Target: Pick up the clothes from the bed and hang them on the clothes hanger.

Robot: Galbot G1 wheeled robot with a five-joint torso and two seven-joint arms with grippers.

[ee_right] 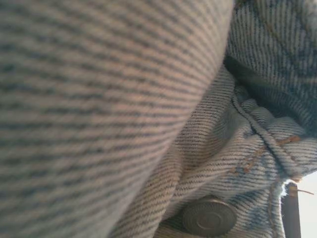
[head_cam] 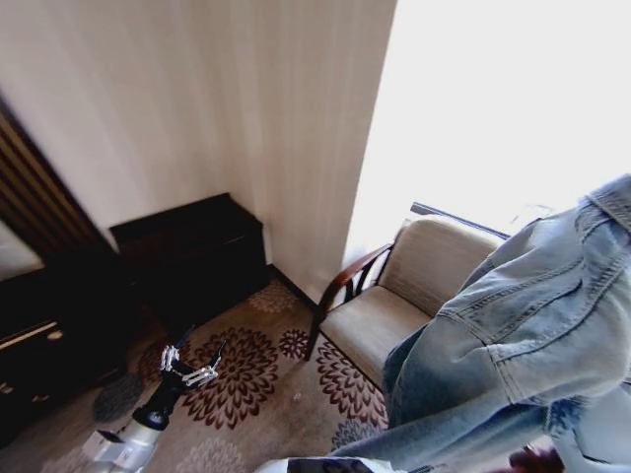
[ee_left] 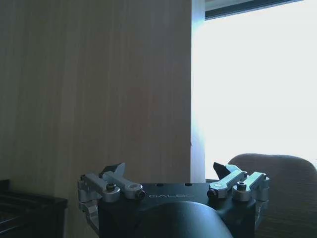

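Jacket (head_cam: 523, 335) hanging in thick folds at the near right, over the armchair (head_cam: 394, 305) — probably heavy, soft, best held at the collar. Left gripper (head_cam: 192, 370) low at near left, jaws spread and empty — right one closed on the jacket.

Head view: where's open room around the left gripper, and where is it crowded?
The left gripper, fingers open, hangs low over the patterned carpet, which lies bare between the dark cabinet and the armchair. The armchair's seat cushion is also bare. The robot's right side is crowded: the denim jacket hangs there in front of the armchair's far end.
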